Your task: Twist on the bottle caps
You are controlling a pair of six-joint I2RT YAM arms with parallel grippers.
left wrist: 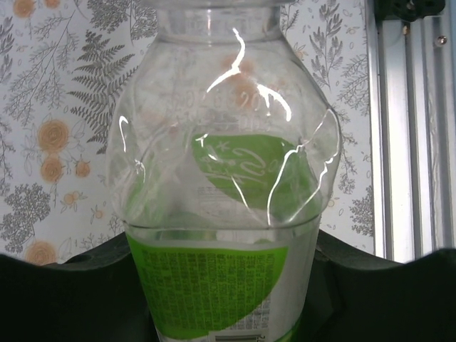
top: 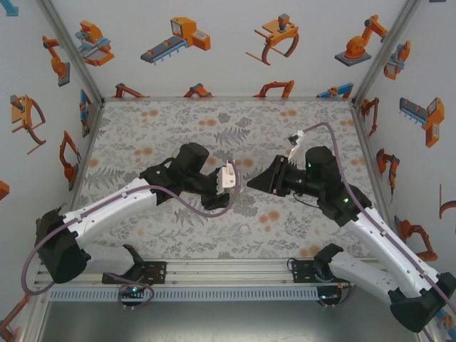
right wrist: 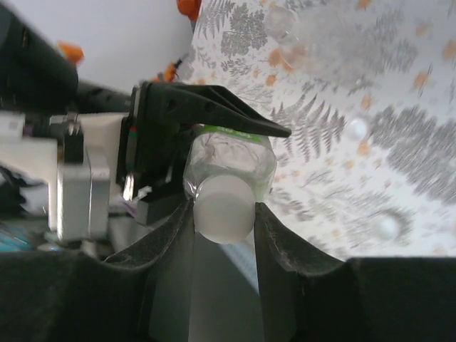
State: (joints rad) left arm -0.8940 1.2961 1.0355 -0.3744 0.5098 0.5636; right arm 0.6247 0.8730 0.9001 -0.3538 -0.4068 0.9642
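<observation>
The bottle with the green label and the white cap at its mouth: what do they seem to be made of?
The bottle looks like thin clear plastic, glossy: sharp white glints and dented, creased walls that you can see through. The cap is probably plastic too, opaque whitish and matte: soft even shading, no bright highlights.

A see-through plastic bottle [left wrist: 228, 142] wears a lime-green label with fine print and a white scrawl. Its round plastic screw cap [right wrist: 224, 206] is plain off-white. The left gripper [left wrist: 228, 285] and right gripper [right wrist: 224, 217] are matte black, on glossy white arms [top: 114, 206] with black joints and mauve-grey cables [top: 28, 263]. The tablecloth [top: 214, 121] carries grey ferns and leaves with pale orange blossoms on white. White walls [top: 228, 64], far and at both sides, show orange-and-grey cartoon robot arms. The near rail [top: 228, 274] is silver aluminium.
</observation>
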